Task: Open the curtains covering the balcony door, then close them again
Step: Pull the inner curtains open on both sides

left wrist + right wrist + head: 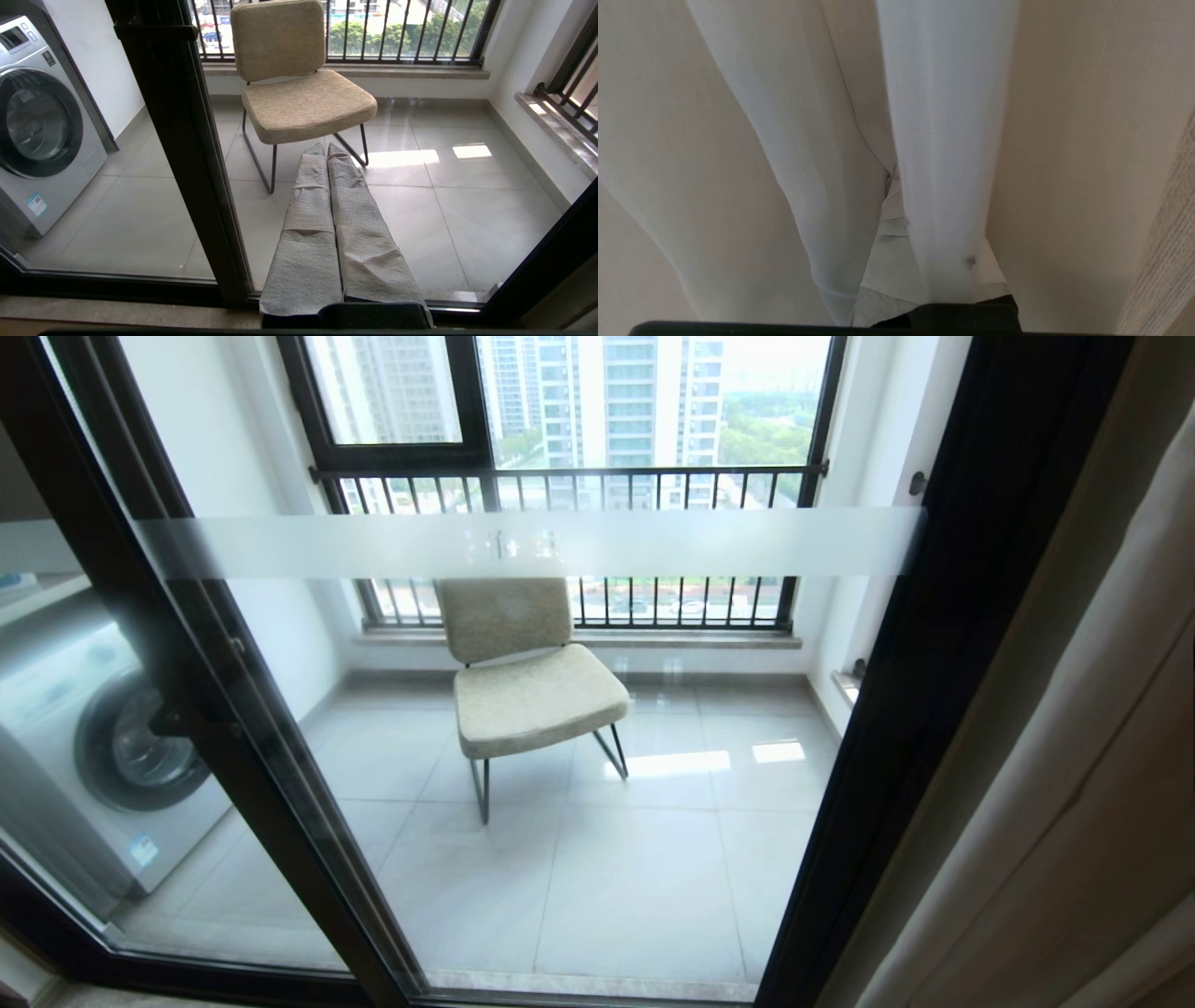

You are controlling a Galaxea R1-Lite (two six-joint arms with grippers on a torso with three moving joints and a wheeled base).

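1. My right hand (896, 205) is closed amid the folds of the curtains (943, 140); a grip isn't clear to me.
2. The curtains (1074, 756) hang bunched right of the uncovered balcony door (560, 859).
3. My left hand (327, 154) is closed, empty, pointing at the chair (299, 98).

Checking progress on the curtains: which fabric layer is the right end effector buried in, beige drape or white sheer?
The white sheer: its see-through folds wrap around the right end effector, while the ribbed beige drape hangs beside it.
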